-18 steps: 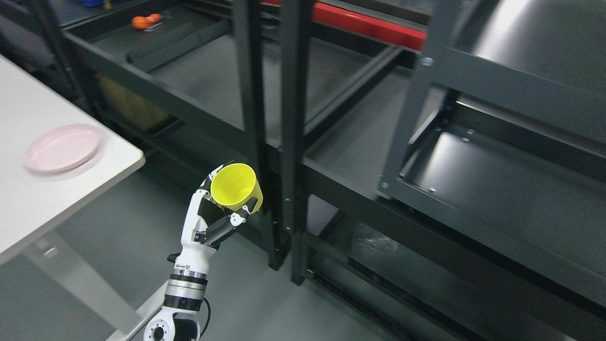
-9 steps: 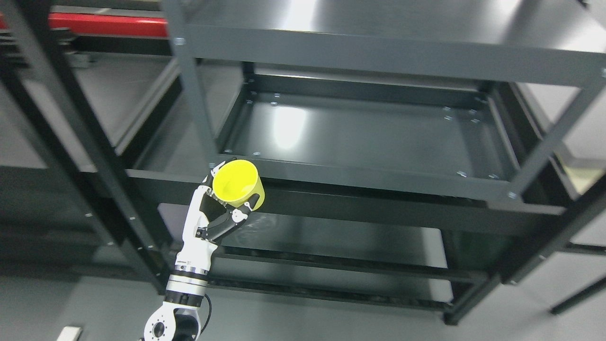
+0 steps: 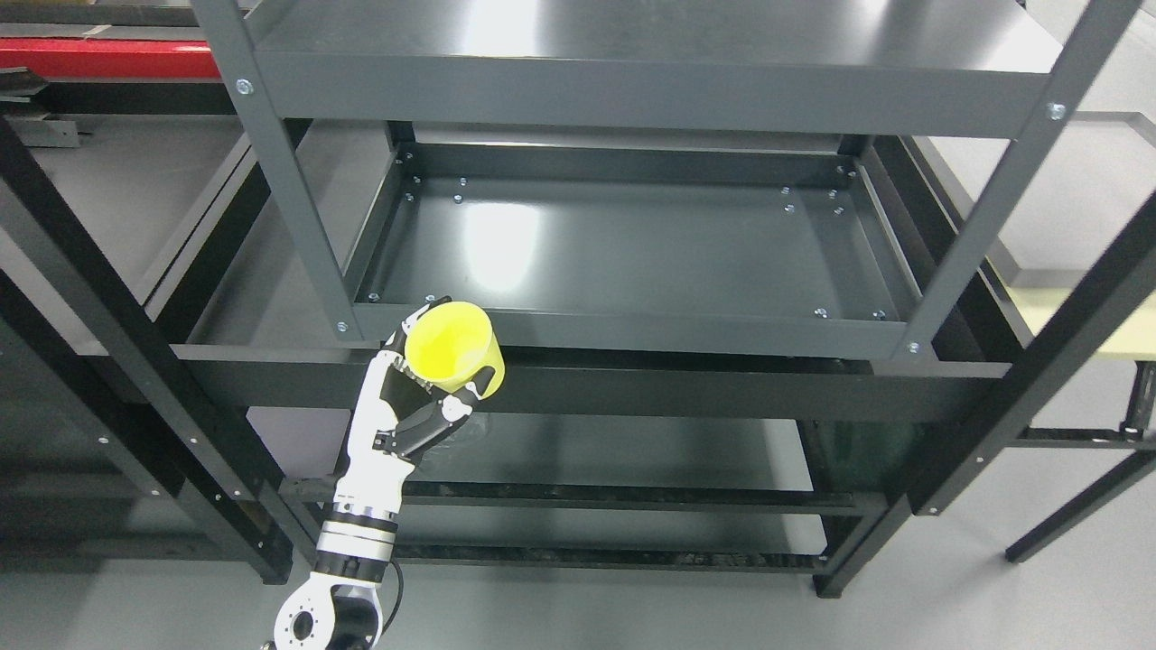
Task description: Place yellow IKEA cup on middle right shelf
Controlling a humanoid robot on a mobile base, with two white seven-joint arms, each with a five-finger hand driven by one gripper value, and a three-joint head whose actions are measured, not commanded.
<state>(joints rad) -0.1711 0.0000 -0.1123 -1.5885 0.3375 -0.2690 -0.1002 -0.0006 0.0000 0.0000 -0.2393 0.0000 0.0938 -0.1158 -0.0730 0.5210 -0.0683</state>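
Observation:
My left hand (image 3: 424,384) is shut on the yellow cup (image 3: 452,348), holding it tilted with its open mouth facing up and toward the camera. The cup hangs in front of the front rail of the dark grey shelf unit, near that unit's left post (image 3: 289,190). The middle shelf (image 3: 632,244) lies just behind and to the right of the cup, a flat dark tray with raised edges. The right arm does not show in the head view.
A top shelf (image 3: 632,54) overhangs the middle one. A lower shelf (image 3: 632,451) sits beneath. Black racking posts (image 3: 117,361) stand at left, with a red beam (image 3: 99,59) behind. Another black post (image 3: 1039,361) crosses at right, beside a pale table edge (image 3: 1084,316).
The whole picture has swung right, so the camera moved: the white table and pink plate left the picture and the grey shelf unit now fills it. The left hand keeps holding the cup.

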